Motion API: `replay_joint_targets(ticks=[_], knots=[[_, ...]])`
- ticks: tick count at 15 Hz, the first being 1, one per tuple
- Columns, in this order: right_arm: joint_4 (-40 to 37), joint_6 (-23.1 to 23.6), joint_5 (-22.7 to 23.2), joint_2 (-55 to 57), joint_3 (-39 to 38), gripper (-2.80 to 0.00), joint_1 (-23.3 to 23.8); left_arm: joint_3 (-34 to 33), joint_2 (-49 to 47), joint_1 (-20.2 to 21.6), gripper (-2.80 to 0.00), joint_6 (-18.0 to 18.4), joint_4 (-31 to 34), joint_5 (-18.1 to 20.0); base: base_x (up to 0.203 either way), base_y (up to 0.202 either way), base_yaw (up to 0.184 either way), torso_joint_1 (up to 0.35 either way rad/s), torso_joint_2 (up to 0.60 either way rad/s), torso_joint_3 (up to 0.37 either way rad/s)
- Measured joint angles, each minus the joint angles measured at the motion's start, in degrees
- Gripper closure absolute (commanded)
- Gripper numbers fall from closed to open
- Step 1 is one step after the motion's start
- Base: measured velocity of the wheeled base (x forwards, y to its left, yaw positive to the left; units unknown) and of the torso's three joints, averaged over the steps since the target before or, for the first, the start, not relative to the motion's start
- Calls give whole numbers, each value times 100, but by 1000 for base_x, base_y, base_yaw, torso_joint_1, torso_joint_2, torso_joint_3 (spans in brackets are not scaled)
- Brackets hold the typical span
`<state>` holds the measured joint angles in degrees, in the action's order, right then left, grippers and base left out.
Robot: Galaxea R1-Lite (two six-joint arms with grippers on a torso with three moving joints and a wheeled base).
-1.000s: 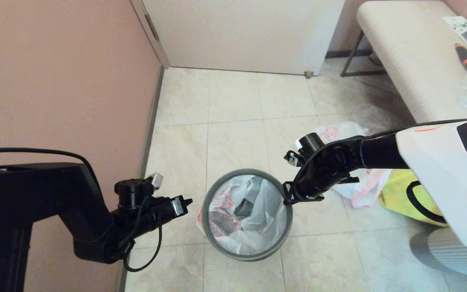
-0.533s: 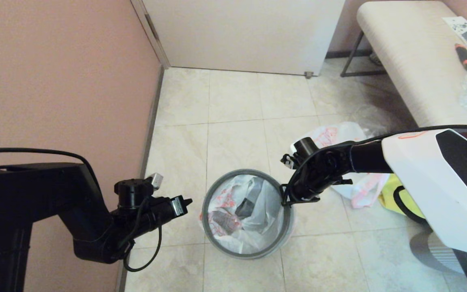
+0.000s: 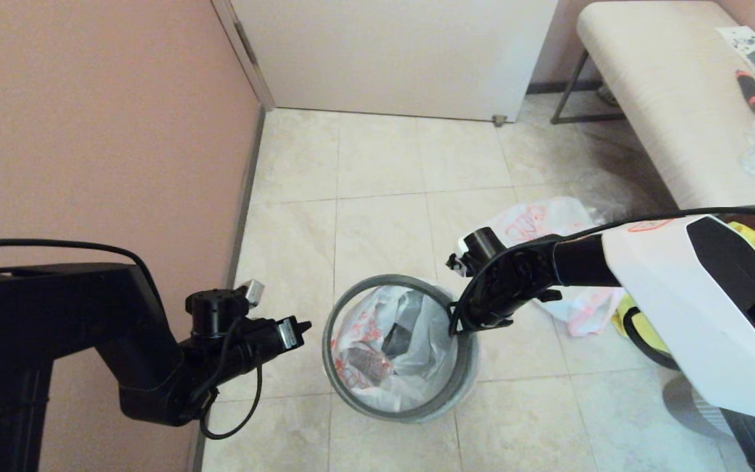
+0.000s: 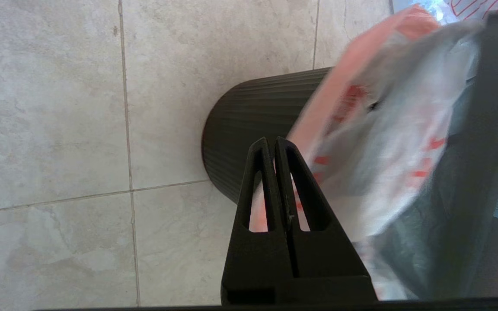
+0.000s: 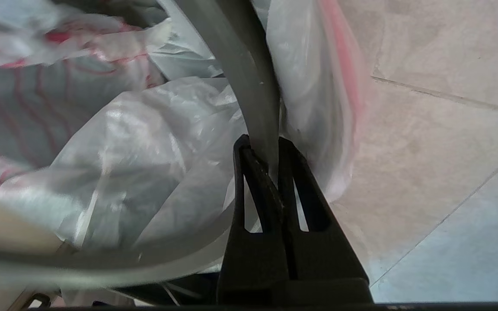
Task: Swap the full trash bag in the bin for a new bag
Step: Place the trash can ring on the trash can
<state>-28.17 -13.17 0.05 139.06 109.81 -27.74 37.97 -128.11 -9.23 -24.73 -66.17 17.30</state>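
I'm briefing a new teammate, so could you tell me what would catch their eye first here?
The right gripper is clamped on the grey hoop at the rim of the bin mid-floor, with the full trash bag inside. The left gripper is shut, off the bin's left side. The new bag lies on the tiles behind the right arm.

Nothing legible anywhere; the red-orange print on the full trash bag [image 3: 377,334] and the new bag [image 3: 535,223] was unreadable.

The right gripper [image 3: 459,324] hides part of the grey hoop [image 3: 345,301] on the bin [image 4: 240,129]. The right arm covers part of the new bag [image 3: 535,219] behind the bin. The full trash bag [image 4: 383,142] blurs beside the bin.
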Motion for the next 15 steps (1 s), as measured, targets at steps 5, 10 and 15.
replay_joint_targets(ticks=[5,10,15], knots=[[-10,-6,-523,-201,-91,0,-125,-2,5,0,0,1,2,0,0,0,0,0,0,0],[10,-40,-1029,-148,-137,0,-98,-2,2,0,0,8,2,-1,0,0,0,0,0,0],[3,-44,-1277,-154,-149,0,-171,-2,-20,-11,0,9,2,-7,0,0,0,0,0,0]])
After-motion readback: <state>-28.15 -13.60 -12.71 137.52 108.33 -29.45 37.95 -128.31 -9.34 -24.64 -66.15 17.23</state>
